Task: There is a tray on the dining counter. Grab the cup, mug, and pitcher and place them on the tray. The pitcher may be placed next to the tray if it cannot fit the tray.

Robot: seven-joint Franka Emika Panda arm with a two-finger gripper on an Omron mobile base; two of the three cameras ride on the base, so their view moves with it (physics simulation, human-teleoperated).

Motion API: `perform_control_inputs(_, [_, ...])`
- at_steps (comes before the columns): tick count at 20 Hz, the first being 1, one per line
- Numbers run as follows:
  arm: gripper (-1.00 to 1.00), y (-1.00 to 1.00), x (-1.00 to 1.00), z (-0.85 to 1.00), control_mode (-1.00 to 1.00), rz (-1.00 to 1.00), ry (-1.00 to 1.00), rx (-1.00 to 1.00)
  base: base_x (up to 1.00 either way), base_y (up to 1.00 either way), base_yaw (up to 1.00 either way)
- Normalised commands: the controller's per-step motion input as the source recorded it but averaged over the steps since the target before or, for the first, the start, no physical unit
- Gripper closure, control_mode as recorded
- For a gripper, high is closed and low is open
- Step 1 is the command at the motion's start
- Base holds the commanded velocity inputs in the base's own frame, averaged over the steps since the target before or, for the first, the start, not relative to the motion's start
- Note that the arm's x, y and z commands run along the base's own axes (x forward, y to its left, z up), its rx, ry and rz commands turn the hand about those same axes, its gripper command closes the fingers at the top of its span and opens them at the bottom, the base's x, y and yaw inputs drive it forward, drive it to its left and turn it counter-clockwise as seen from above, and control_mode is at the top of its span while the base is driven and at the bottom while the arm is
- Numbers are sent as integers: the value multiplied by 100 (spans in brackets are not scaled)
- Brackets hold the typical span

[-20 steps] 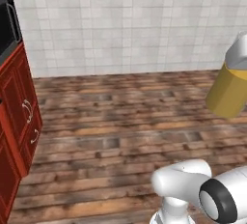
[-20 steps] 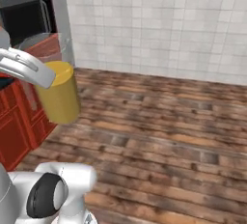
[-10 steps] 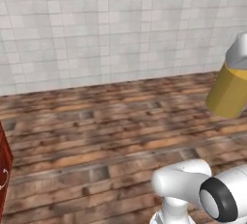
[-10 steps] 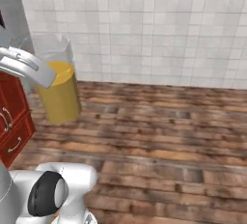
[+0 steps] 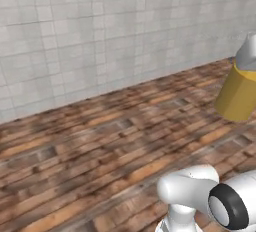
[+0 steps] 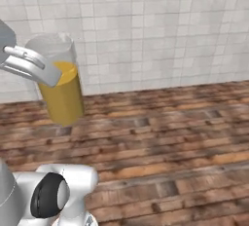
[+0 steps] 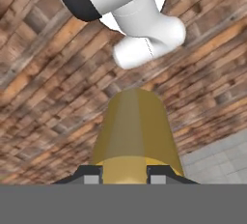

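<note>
The claw (image 7: pixel 124 175) is clamped on the pitcher (image 7: pixel 134 131), a fingertip on each side of its upper part, and carries it in the air above the wooden floor (image 6: pixel 185 137), tilted, its base pointing away from the claw. Beyond it stands the tiled wall (image 6: pixel 155 30).

Judging by the clear glass and the orange-yellow fill, the pitcher will likely handle as rigid, smooth and slippery, fairly heavy low down, and breakable if knocked. A hold high on the cylinder lets the weight hang below; a firm squeeze and slow swings seem wise.
</note>
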Motion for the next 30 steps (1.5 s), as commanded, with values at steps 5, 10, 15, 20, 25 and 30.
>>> perform_control_inputs(5, [100,0,0,0,100,0,0,0,89,0,-64])
perform_control_inputs(10, [100,0,0,0,100,0,0,0,88,0,-64])
perform_control_inputs(15, [100,0,0,0,100,0,0,0,92,0,-63])
perform_control_inputs(20, [100,0,0,0,100,0,0,0,100,0,-59])
perform_control_inputs(25, [100,0,0,0,100,0,0,0,100,2,-54])
perform_control_inputs(30, [100,0,0,0,100,0,0,0,100,34,-44])
